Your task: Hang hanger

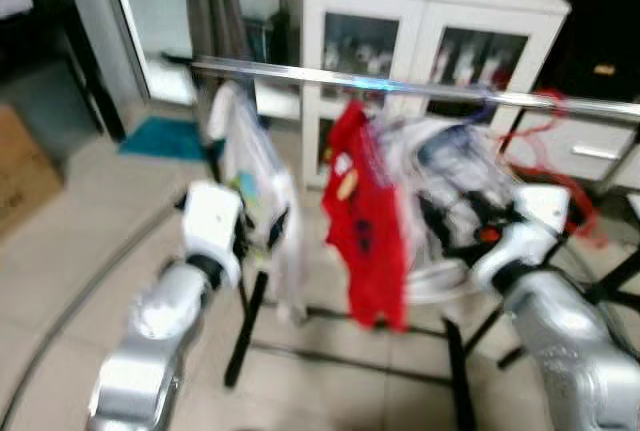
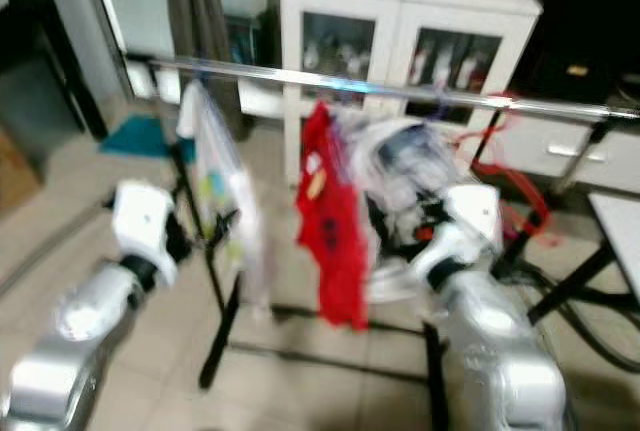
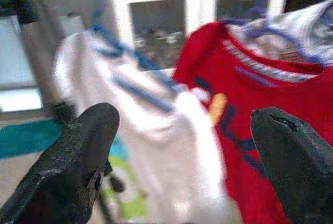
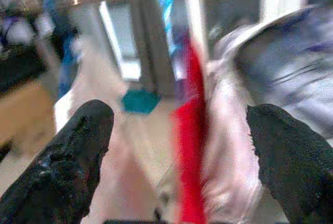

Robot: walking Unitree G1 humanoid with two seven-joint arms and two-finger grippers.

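2 silver arms reach toward a metal rail (image 1: pixel 400 84) that crosses the scene with clothes hanging from it. Nearest the rail's left end hangs a white garment (image 1: pixel 255 176) on a blue hanger (image 3: pixel 130 60), whose hook goes up toward the rail; the blur leaves it unclear whether the hook sits fully over it. The left gripper (image 3: pixel 182 146) is below the rail, just in front of this white garment, its 2 black fingers (image 3: pixel 78 161) spread wide apart with nothing between them. Under the middle of the rail hangs a red shirt (image 1: pixel 365 216), beside the white garment and near it. Next along, bunched white and dark clothes (image 1: pixel 450 186) hang below the rail, touching the red shirt. The right gripper (image 4: pixel 182 156) is below the rail at these bunched clothes, its fingers (image 4: pixel 73 161) also wide apart and gripping nothing. Toward the rail's right end a red hanger (image 1: pixel 545 131) dangles. Behind the rail stands a white cabinet (image 1: pixel 430 21) with glass doors.
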